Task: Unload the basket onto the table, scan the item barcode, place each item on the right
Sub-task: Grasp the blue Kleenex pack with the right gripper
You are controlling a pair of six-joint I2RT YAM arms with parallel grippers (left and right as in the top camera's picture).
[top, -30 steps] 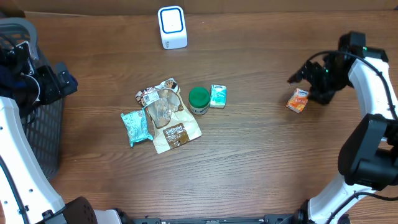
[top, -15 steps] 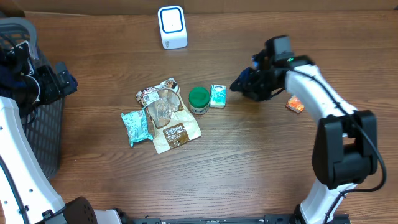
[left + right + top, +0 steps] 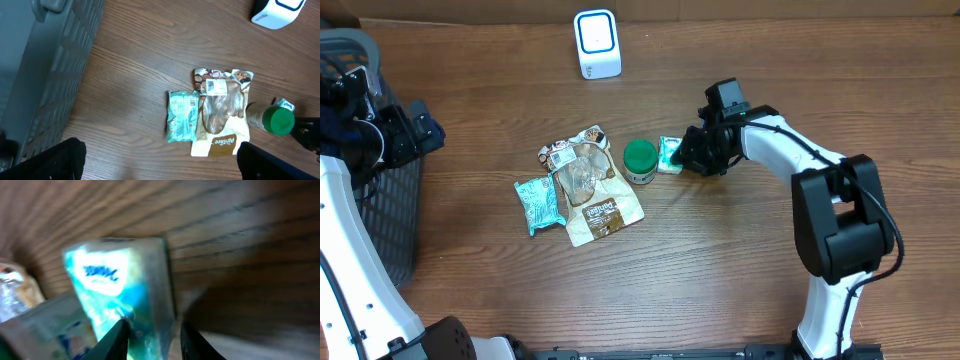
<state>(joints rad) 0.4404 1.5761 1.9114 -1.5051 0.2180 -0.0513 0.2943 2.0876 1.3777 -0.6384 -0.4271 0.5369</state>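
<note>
Straddling teal carton (image 3: 120,285), right end effector (image 3: 152,332)

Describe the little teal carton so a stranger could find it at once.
Below the white scanner at the table's far edge lies a cluster of packets. The small teal carton sits at its right end, beside the green-lidded jar. Unlike those flat packets, it is boxy, with the right gripper at it.
</note>
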